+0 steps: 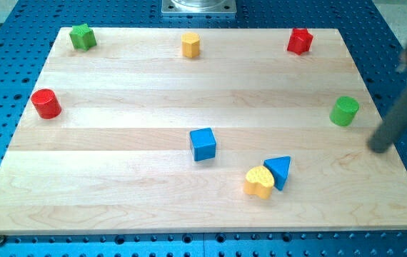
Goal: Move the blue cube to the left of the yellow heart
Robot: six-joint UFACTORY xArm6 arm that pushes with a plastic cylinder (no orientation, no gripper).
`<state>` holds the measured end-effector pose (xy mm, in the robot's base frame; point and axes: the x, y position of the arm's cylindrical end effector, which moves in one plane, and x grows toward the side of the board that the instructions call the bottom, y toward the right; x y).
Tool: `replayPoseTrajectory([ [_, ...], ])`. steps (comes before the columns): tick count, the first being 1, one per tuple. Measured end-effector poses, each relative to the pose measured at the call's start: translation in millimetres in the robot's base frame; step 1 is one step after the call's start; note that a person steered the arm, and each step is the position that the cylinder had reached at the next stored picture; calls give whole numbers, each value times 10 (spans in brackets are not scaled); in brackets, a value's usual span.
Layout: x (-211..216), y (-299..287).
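Note:
The blue cube (203, 143) sits near the middle of the wooden board. The yellow heart (259, 181) lies lower and to the view's right of it, touching a blue triangle (278, 171) on its right side. My tip (379, 148) is at the view's right edge of the board, far right of the cube and heart, below the green cylinder (345, 111). The rod rises toward the view's upper right and is blurred.
A green star block (83, 36) is at the top left, a yellow hexagon-like block (191, 44) at top middle, a red star block (299, 41) at top right, and a red cylinder (46, 103) at the left edge. The board (118, 178) lies on a blue perforated table.

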<state>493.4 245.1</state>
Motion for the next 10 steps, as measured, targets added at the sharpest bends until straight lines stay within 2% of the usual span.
replayPoseTrajectory([
  [2, 35, -1729],
  [3, -248, -1817],
  [4, 185, -2062],
  [5, 347, -2044],
  [6, -353, -1965],
  [7, -188, -2329],
  [8, 186, -2285],
  [9, 293, -2506],
  [10, 631, -2701],
])
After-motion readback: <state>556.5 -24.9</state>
